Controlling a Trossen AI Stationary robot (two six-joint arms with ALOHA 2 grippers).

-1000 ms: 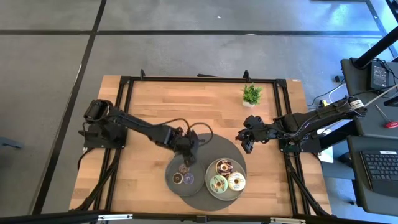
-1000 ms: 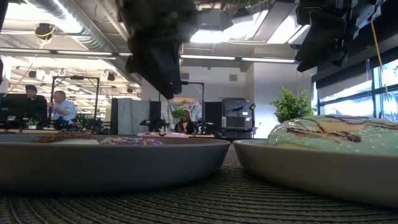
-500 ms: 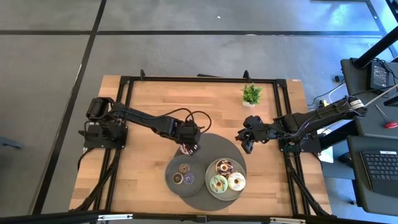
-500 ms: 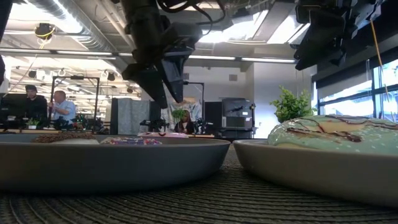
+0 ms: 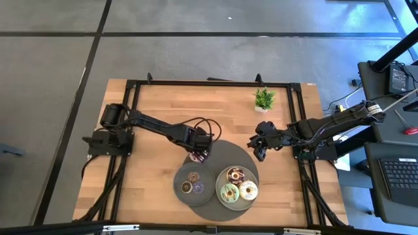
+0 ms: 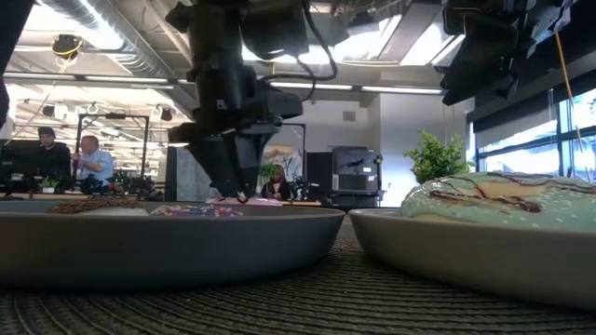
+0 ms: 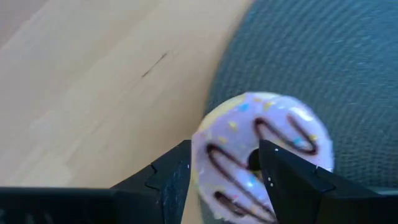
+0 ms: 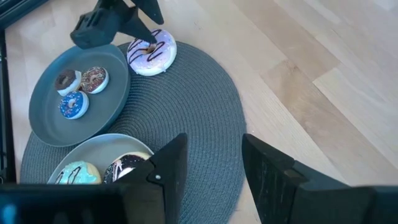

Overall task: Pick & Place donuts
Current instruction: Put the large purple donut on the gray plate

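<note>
My left gripper [image 7: 221, 177] straddles one side of the pink donut [image 7: 261, 155], one finger in its hole, one outside the rim, on the mat's [image 8: 205, 124] edge; I should close gently and lift straight up. The donut lies flat, hole upward, with no long axis. My right gripper [image 8: 211, 165] waits open, well apart

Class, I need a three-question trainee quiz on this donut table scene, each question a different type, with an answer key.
1. True or false: the left gripper is at the pink donut.
2. How many mini donuts lie on the smaller grey plate?
3. The pink donut lies on: A) the woven mat B) a plate C) bare wood.

Key: 1 true; 2 three; 3 A. The right gripper waits above the mat's edge.
</note>
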